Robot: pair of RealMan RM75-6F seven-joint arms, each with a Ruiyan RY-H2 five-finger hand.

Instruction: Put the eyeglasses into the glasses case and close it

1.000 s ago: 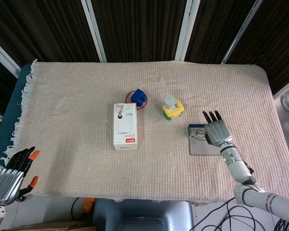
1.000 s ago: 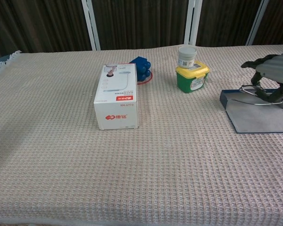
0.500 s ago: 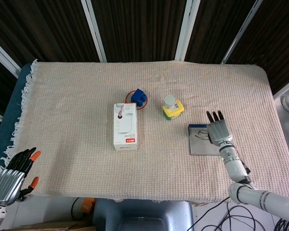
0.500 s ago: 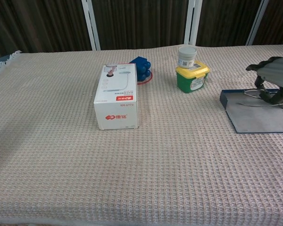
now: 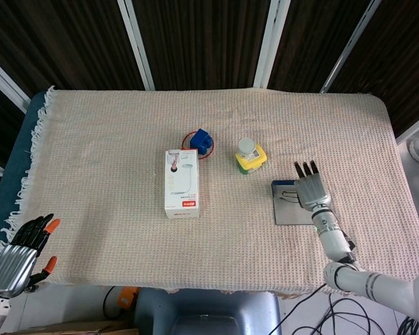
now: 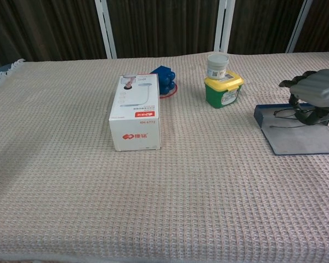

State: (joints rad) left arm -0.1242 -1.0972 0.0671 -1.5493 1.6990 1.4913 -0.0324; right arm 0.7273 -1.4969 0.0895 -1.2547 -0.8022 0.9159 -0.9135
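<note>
A beige woven cloth (image 5: 126, 139) with a fringed edge at nine o'clock covers the table (image 5: 19, 150). Dark slatted panels (image 5: 202, 38) split by white posts (image 5: 274, 42) stand at twelve o'clock. Cables (image 5: 304, 310), perhaps power leads, trail at five o'clock.

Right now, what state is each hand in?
Left hand: open, holding nothing, off the table's near-left edge.
Right hand: over the open glasses case, fingers curled down around the eyeglasses; a firm hold cannot be told.

the right hand (image 6: 313, 87) covers most of the eyeglasses (image 6: 288, 113); its grip cannot be told; glasses case (image 6: 301, 137) cut by frame edge
</note>
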